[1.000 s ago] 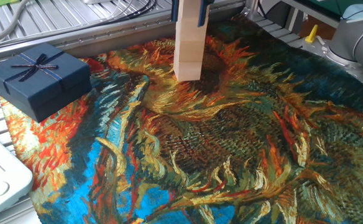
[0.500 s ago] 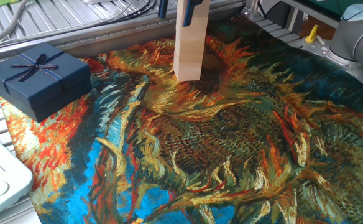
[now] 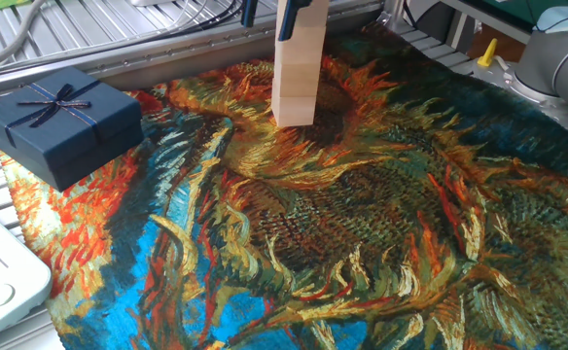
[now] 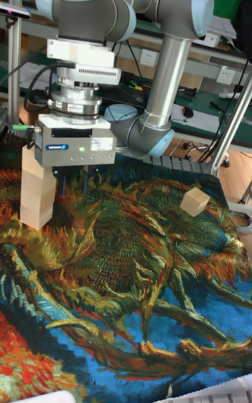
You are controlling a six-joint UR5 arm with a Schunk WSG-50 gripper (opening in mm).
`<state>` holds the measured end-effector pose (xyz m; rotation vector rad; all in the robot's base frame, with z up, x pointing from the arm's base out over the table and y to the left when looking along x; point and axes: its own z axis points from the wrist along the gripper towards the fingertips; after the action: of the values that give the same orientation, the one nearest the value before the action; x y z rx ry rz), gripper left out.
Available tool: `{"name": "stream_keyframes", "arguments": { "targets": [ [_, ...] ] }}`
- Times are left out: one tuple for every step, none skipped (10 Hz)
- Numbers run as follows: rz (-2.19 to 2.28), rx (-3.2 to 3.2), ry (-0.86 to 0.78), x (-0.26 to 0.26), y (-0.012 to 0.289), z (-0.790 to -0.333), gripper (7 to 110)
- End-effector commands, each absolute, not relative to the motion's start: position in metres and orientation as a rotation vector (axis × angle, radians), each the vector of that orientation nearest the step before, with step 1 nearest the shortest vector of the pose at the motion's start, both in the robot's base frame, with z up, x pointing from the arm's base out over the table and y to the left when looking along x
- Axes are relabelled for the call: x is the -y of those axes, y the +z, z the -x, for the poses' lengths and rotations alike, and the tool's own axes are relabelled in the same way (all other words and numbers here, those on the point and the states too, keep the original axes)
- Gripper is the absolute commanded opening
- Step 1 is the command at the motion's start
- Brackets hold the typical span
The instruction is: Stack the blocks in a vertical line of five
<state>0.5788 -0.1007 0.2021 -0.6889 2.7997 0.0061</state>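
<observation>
While the grey UR5 arm's two-finger gripper (image 4: 71,178) hangs just beside the upper part of the stack of pale beige wooden cubes (image 4: 36,196), its dark fingers (image 4: 59,173) stand spread apart and hold nothing. That stack stands upright near the far edge of the sunflower-painting cloth (image 3: 362,243) covering the tabletop; in the fixed view its top runs out of frame, so the count of cubes cannot be told. One more loose pale wooden cube (image 4: 195,201) lies tilted on the cloth, well apart from the stack. A dark blue ribboned gift box (image 3: 60,122) sits at the cloth's left edge.
</observation>
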Motion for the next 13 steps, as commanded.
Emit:
{"name": "stream_keyframes", "arguments": {
  "targets": [
    [0.84, -2.796, -0.011, 0.092, 0.195, -0.589, 44],
    [0.888, -2.832, 0.003, 0.076, 0.19, -0.59, 44],
    [0.939, -2.874, -0.002, 0.061, 0.184, -0.592, 44],
    [1.008, -2.896, 0.04, 0.032, 0.175, -0.593, 44],
    [1.069, -2.909, 0.107, -0.001, 0.166, -0.585, 44],
    [1.117, -2.922, 0.13, -0.029, 0.156, -0.572, 44],
    [1.166, -2.938, 0.134, -0.05, 0.144, -0.553, 44],
    [1.203, -2.956, 0.145, -0.07, 0.132, -0.531, 44],
    [1.227, -2.963, 0.102, -0.075, 0.125, -0.52, 44],
    [1.233, -2.965, 0.081, -0.08, 0.12, -0.513, 44],
    [1.25, -2.974, 0.093, -0.089, 0.122, -0.506, 44],
    [1.183, -3.008, 0.09, -0.101, 0.126, -0.502, 44],
    [1.152, -3.016, 0.092, -0.109, 0.125, -0.503, 44]
  ]
}}
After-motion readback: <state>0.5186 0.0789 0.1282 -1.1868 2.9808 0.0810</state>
